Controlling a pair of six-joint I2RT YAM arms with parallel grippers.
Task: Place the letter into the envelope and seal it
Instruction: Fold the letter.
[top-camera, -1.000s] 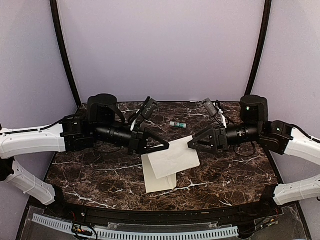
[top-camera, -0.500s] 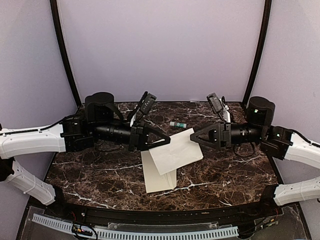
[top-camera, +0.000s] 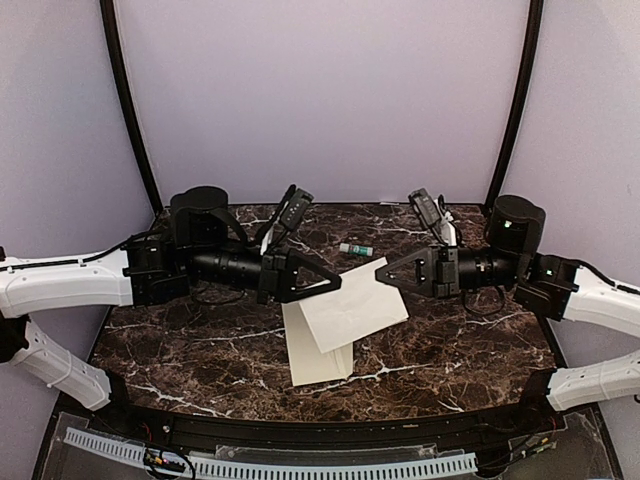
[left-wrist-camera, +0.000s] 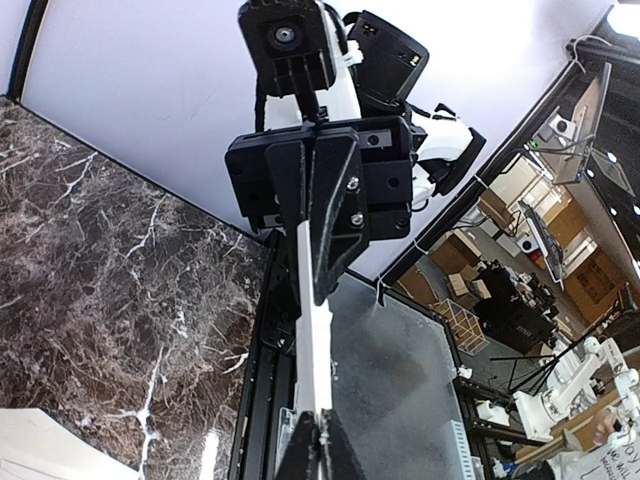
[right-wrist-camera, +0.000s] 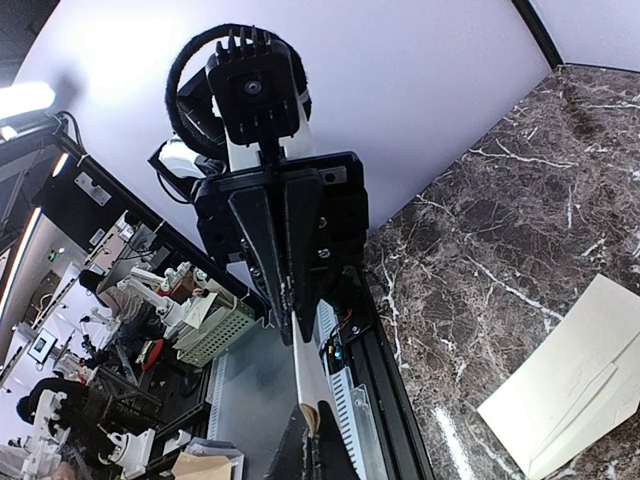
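Dark marbled bench (top-camera: 180, 340), seen from above. The letter (top-camera: 352, 308) is held tilted in the air over the middle of the bench. The left gripper (top-camera: 335, 284) has its jaws closed on the letter's left edge, and the right gripper (top-camera: 381, 279) has its jaws closed on the right edge. The envelope (top-camera: 318, 362) lies flat on the bench, partly beneath the letter. A small green-and-white tube (top-camera: 355, 249) lies behind, apart.

The right end effector (top-camera: 381, 276) has clamped shut on the letter (top-camera: 352, 305) (its jaws stood open before).
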